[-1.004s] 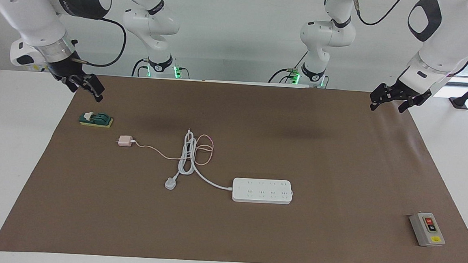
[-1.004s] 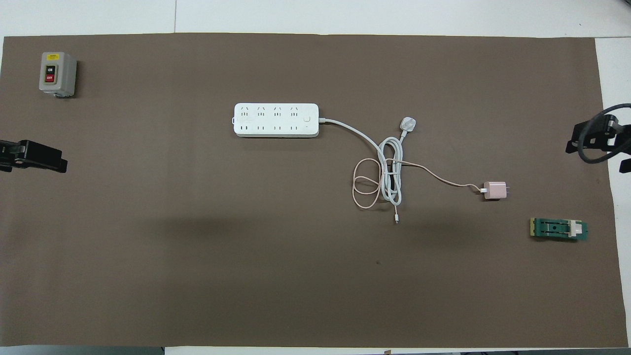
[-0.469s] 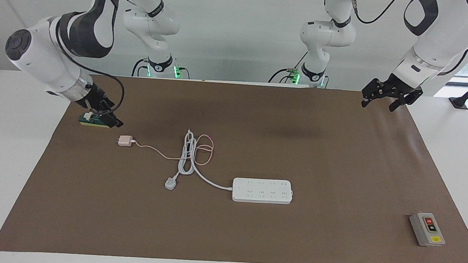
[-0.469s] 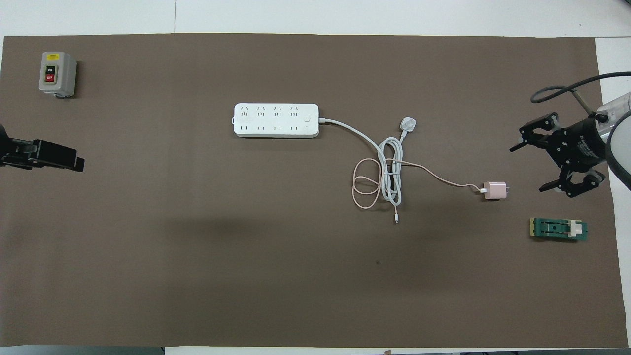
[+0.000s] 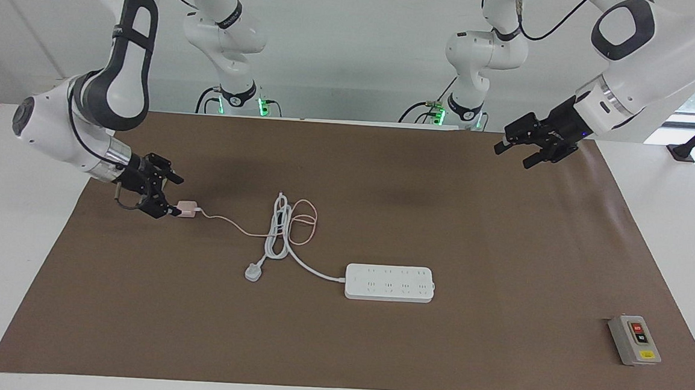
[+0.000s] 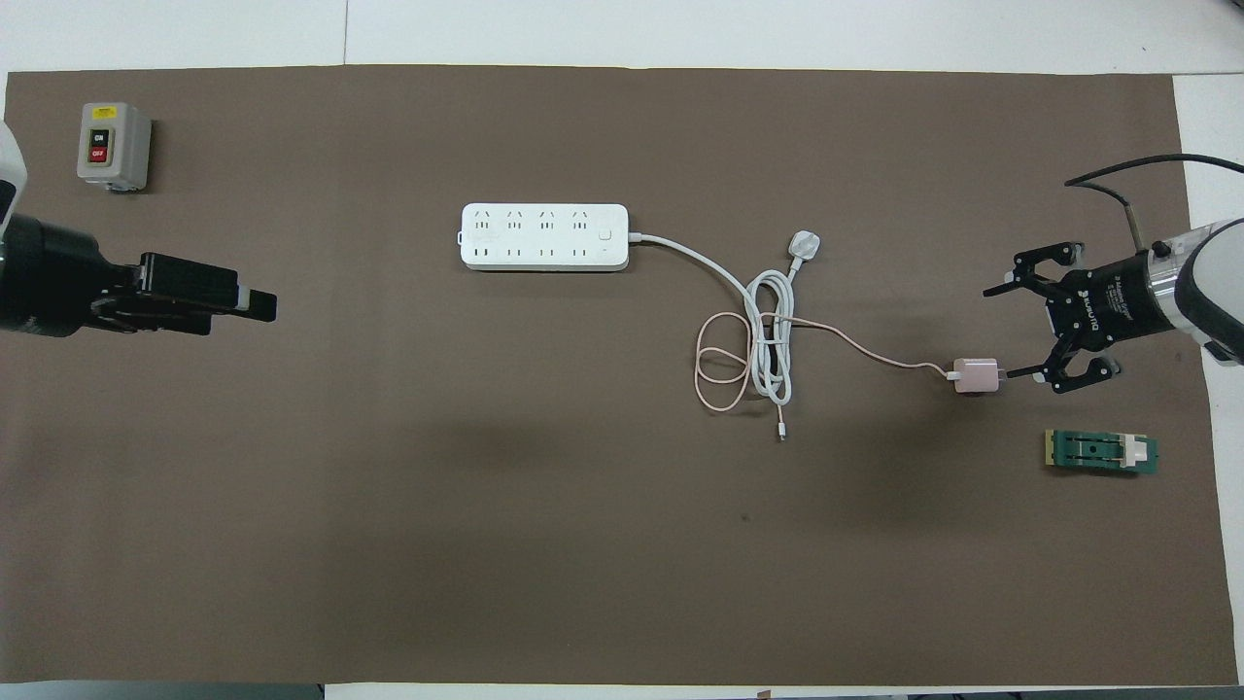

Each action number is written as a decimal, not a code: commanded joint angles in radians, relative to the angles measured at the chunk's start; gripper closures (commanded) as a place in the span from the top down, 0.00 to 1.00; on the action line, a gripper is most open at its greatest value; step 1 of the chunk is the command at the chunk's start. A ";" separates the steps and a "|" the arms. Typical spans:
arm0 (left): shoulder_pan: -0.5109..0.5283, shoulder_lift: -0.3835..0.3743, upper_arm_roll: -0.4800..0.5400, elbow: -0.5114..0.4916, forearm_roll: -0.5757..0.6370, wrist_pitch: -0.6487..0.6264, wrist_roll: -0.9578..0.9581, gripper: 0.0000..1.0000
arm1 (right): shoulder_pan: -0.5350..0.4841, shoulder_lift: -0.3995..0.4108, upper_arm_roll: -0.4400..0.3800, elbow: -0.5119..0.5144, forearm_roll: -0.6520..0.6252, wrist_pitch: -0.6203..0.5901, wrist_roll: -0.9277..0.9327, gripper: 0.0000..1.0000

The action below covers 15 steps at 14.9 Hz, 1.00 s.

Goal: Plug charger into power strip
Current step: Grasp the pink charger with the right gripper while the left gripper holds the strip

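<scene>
We see the charger (image 5: 187,209) lying on the brown mat (image 5: 374,353) toward the right arm's end of the counter, its pink cable (image 5: 303,221) trailing to the looped white cord (image 5: 277,233) of the power strip (image 5: 389,282). The right gripper (image 5: 170,196) hangs above the mat near it, fingers apart, one tip well above the charger's prong end. The left gripper (image 5: 512,149) hangs over the mat, fingers apart.

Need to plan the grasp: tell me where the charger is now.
The charger lies on the mat toward the right arm's end, farther from the robots than the green part, with the open right gripper above the mat near it.
</scene>
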 commanded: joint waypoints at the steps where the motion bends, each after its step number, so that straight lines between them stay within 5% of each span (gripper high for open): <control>1: 0.001 -0.006 0.008 -0.142 -0.246 0.086 0.110 1.00 | -0.027 0.031 0.009 -0.004 0.048 0.023 -0.007 1.00; 8: -0.013 0.117 0.006 -0.250 -0.645 0.087 0.353 1.00 | -0.033 0.030 0.009 -0.094 0.049 0.062 -0.080 1.00; 15: -0.028 0.281 0.003 -0.311 -0.983 -0.084 0.591 1.00 | -0.058 0.022 0.009 -0.185 0.083 0.114 -0.185 1.00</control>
